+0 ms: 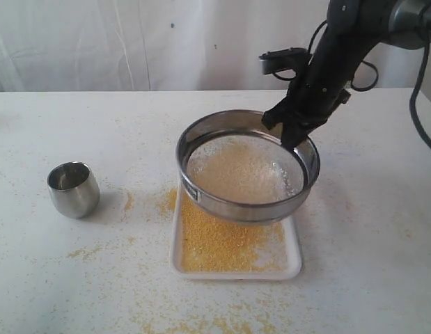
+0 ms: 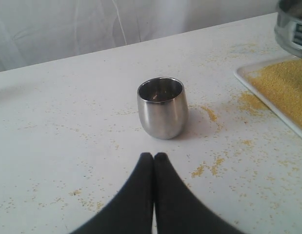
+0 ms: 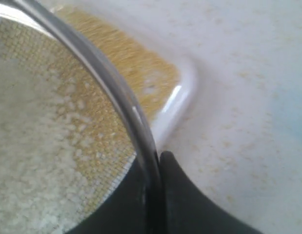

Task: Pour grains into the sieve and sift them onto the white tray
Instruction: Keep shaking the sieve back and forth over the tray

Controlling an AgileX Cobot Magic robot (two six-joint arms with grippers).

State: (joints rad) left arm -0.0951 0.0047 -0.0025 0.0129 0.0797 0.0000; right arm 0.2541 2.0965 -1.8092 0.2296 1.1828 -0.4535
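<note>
Sifting now: right end effector grips the sieve at 2 o'clock, left end effector clenched empty; next, I'd guess gentle shakes over the white tray.

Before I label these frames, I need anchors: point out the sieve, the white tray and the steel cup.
sieve [image 1: 243, 212], exterior view, front wall of its ring
white tray [image 1: 236, 275], exterior view, near rim
steel cup [image 2: 163, 114], left wrist view, outer wall

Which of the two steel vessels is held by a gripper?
The sieve, the wide mesh-bottomed ring: the right gripper grips its rim over the white tray. The small cup stands untouched.
</note>
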